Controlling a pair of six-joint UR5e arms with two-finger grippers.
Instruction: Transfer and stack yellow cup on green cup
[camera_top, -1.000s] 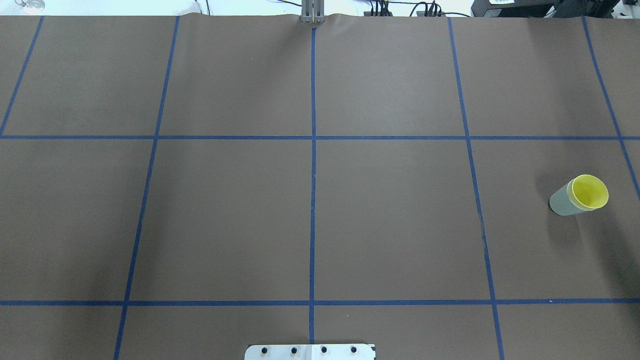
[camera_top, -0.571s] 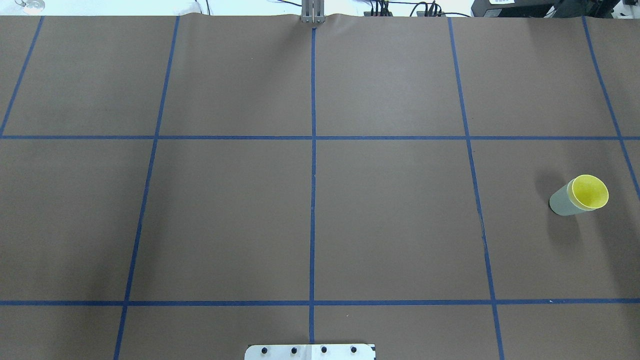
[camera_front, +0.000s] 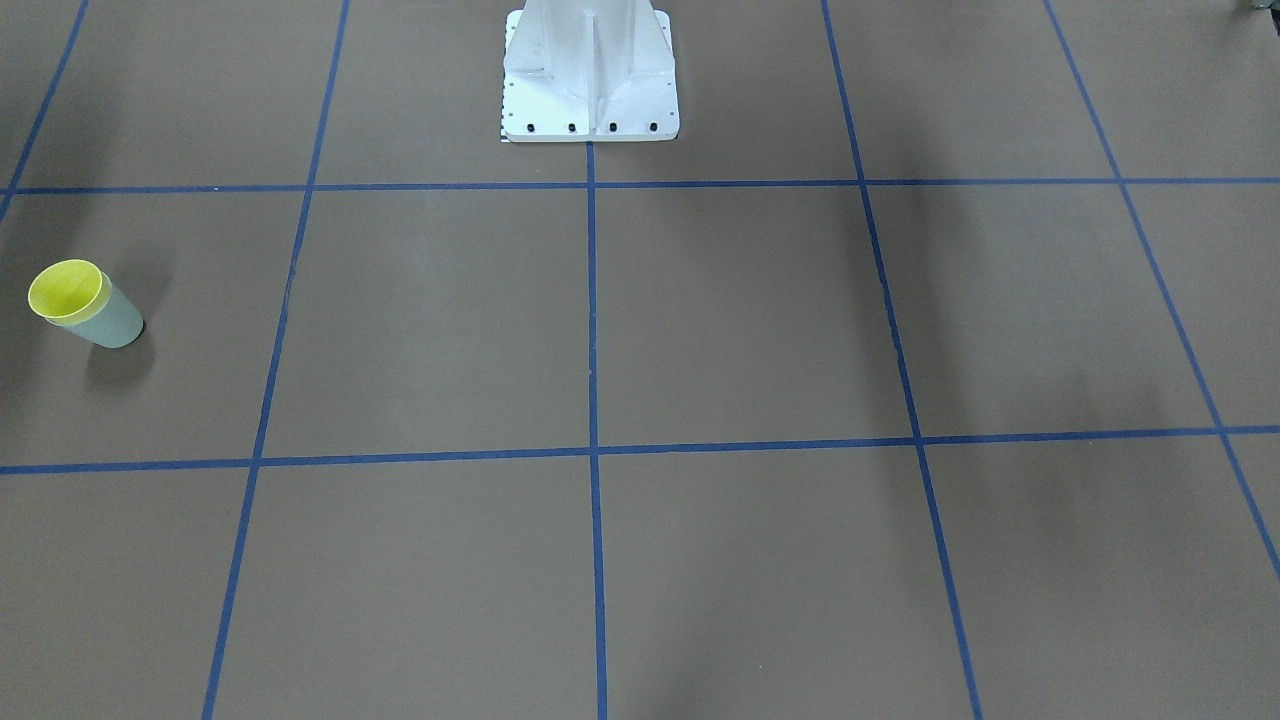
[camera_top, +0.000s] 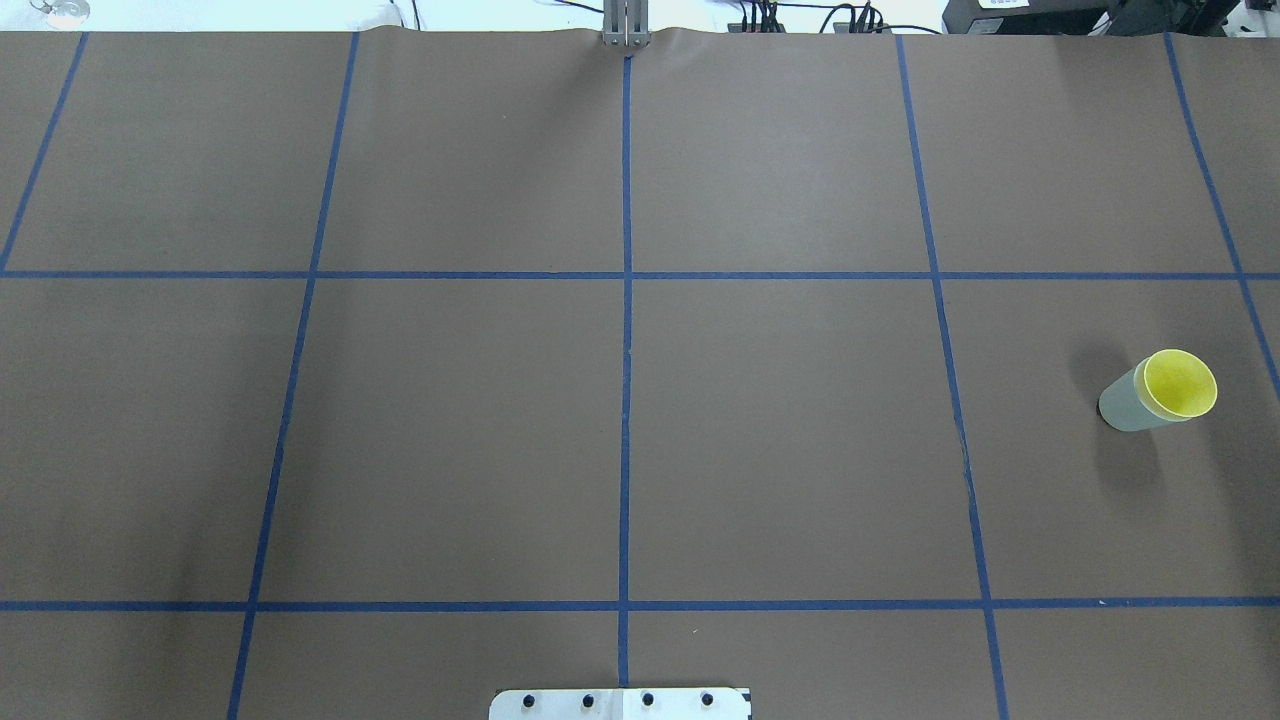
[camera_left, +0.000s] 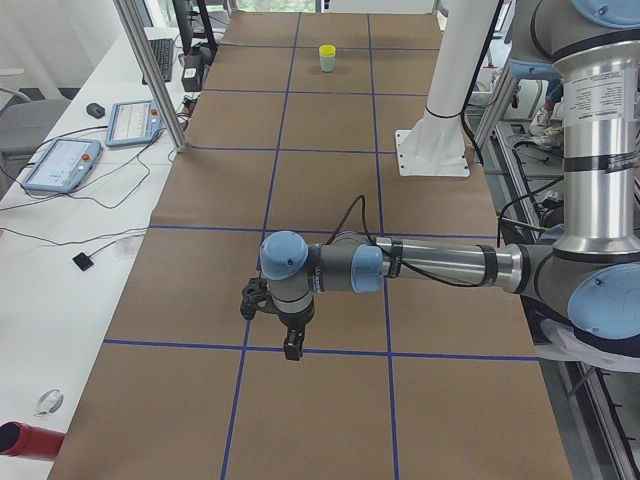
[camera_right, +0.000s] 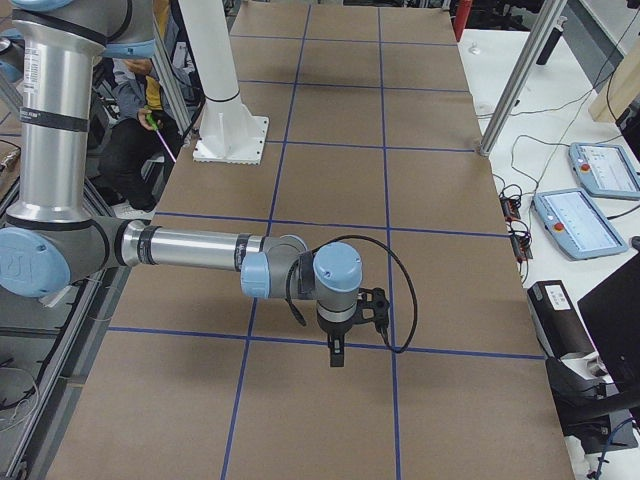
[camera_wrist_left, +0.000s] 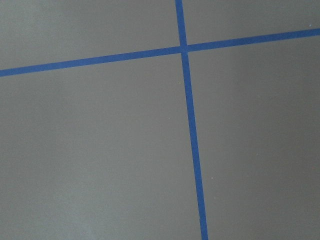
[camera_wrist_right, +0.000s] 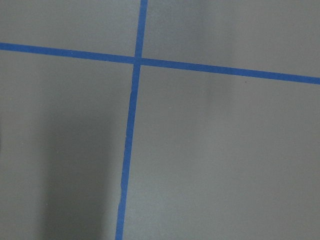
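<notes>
The yellow cup (camera_top: 1180, 383) sits nested inside the green cup (camera_top: 1125, 403), standing upright at the table's right side. Only its rim and inside show. The pair also shows at the left of the front-facing view, yellow (camera_front: 65, 290) in green (camera_front: 112, 322), and far off in the exterior left view (camera_left: 327, 57). My left gripper (camera_left: 292, 350) hangs high over the table's left end, far from the cups. My right gripper (camera_right: 335, 358) hangs over the right end. Both show only in the side views, so I cannot tell if they are open or shut. The wrist views show only the mat and tape.
Blue tape lines divide the brown mat into a grid. The white robot pedestal (camera_front: 590, 70) stands at the middle of the near edge. Tablets (camera_left: 60, 165) and cables lie on the white side table beyond the mat, with metal frame posts (camera_right: 520, 80).
</notes>
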